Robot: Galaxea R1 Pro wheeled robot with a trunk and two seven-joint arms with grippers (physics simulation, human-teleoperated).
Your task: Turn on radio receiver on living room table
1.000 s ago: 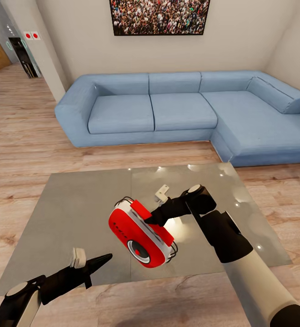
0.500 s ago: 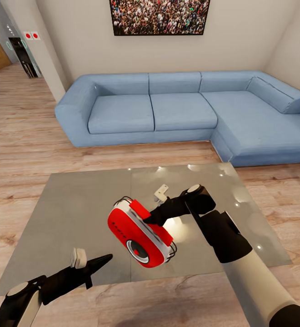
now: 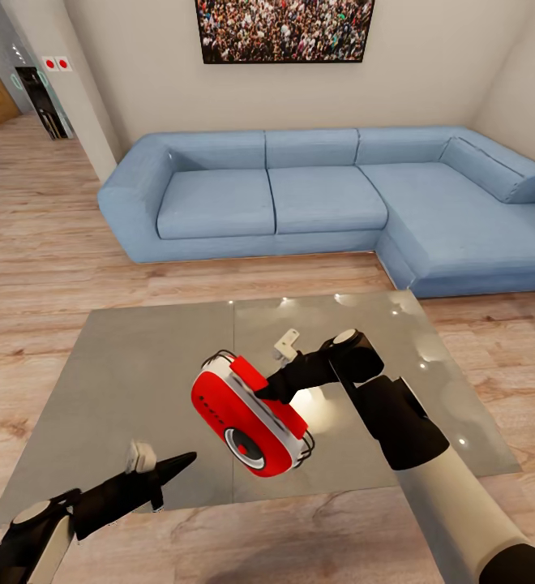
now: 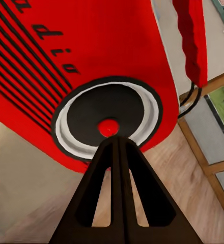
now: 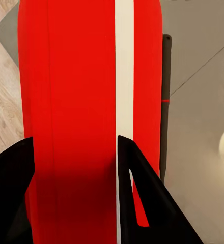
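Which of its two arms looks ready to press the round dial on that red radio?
The left. Its gripper, fingers together, points straight at the dial on the radio receiver, close in front of it. The right gripper is busy holding the radio tilted up above the table.

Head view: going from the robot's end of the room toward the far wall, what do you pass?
Left gripper → radio receiver on the grey table → bare wood floor → blue sofa → crowd picture on the wall.
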